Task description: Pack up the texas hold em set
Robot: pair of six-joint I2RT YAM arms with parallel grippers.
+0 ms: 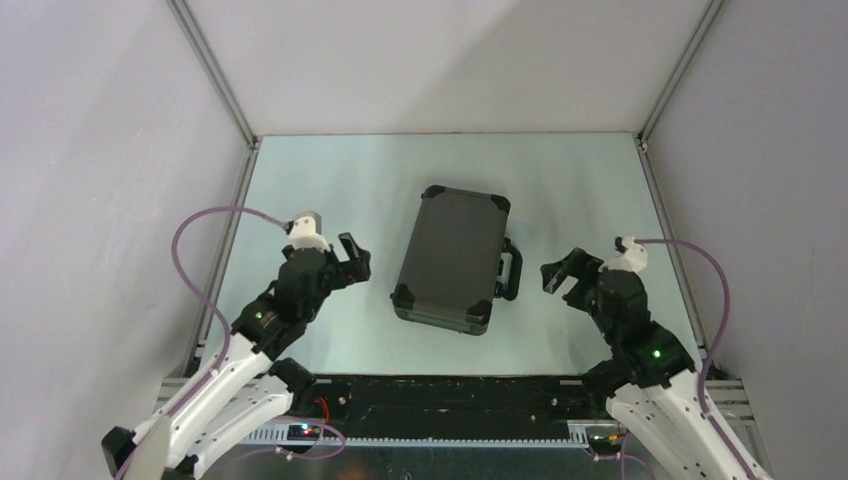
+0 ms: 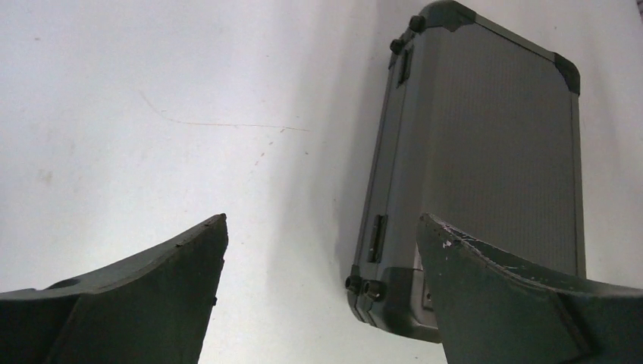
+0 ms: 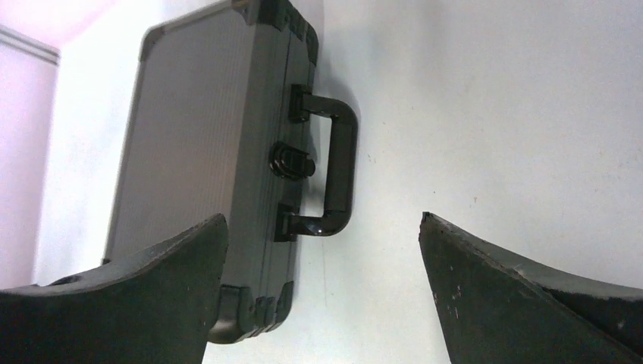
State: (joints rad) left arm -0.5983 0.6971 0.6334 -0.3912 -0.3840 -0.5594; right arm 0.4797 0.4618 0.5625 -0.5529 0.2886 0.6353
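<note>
The dark grey briefcase [image 1: 450,258] with black corners lies flat and closed in the middle of the table, its black handle [image 1: 510,270] facing right. It shows in the left wrist view [image 2: 485,152] and the right wrist view [image 3: 197,144], where its handle [image 3: 337,167] and latch [image 3: 292,161] face me. My left gripper [image 1: 357,262] is open and empty, left of the case. My right gripper [image 1: 562,277] is open and empty, right of the handle. Chips, card box, buttons and marker are out of view.
The pale table [image 1: 330,180] is walled by white panels with metal rails at the left [image 1: 235,230] and right [image 1: 668,220]. A black base strip [image 1: 440,395] runs along the near edge between the arm bases.
</note>
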